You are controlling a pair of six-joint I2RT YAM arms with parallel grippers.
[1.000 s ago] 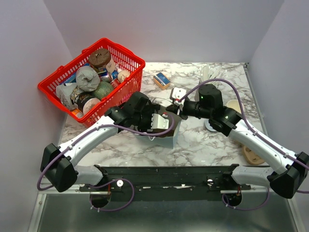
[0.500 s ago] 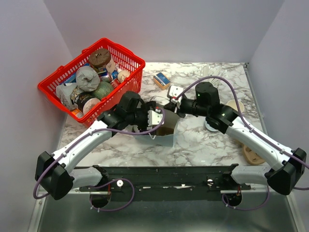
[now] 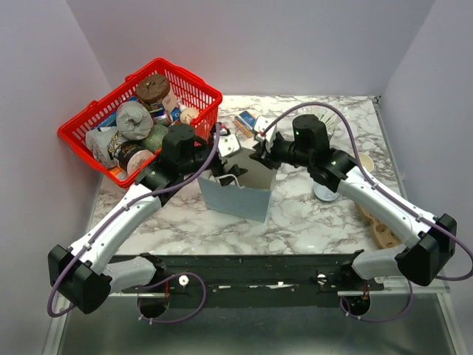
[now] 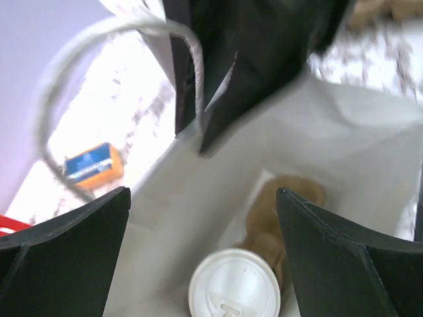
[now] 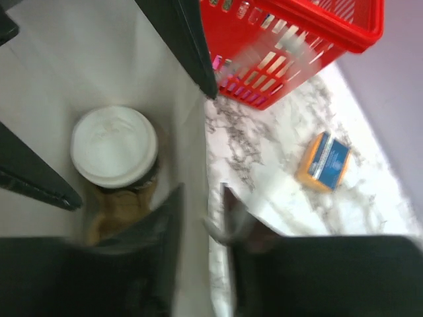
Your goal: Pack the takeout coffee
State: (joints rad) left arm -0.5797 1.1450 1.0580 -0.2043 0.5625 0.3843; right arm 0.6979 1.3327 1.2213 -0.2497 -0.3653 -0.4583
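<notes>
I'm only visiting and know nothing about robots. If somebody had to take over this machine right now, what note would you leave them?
Left claw: wide open, holding nothing, over the mouth of the paper bag.
Right claw: slightly parted, with the bag's rim between its fingers. The view is blurred, so a light touch on the rim can't be ruled out.
Takeout coffee: standing upright in the brown cup carrier inside the bag, lid on.
Done: the coffee is in the bag.
Left: probably just to draw both arms clear without tipping the bag.
</notes>
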